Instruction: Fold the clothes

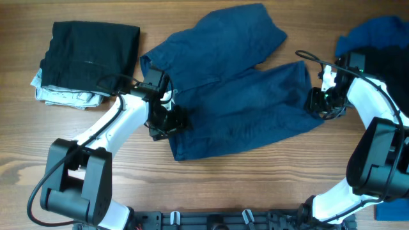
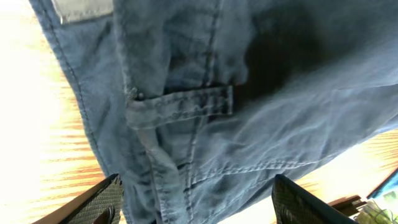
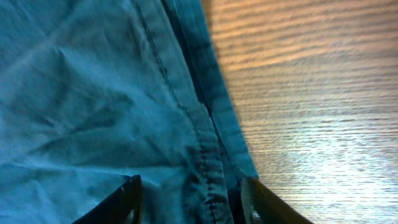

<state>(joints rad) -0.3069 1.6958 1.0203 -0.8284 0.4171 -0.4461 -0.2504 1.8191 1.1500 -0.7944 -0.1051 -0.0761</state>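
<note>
Two grippers sit at opposite ends of the navy trousers (image 1: 236,108), which lie spread across the middle of the wooden surface (image 1: 255,185). The left gripper (image 1: 167,121) has its jaws spread wide over the waistband beside a belt loop (image 2: 180,106); the right gripper (image 1: 318,102) has its jaws astride the stitched leg hem (image 3: 211,155), and I cannot tell whether they pinch it. Farther back, a folded black garment (image 1: 92,45) lies on a pale patterned garment (image 1: 64,96) at the left, and a royal blue garment (image 1: 374,32) lies at the right.

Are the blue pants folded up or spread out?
Spread out. The blue trousers lie flat on the table, both legs splayed apart in a V, neither laid over the other.
</note>
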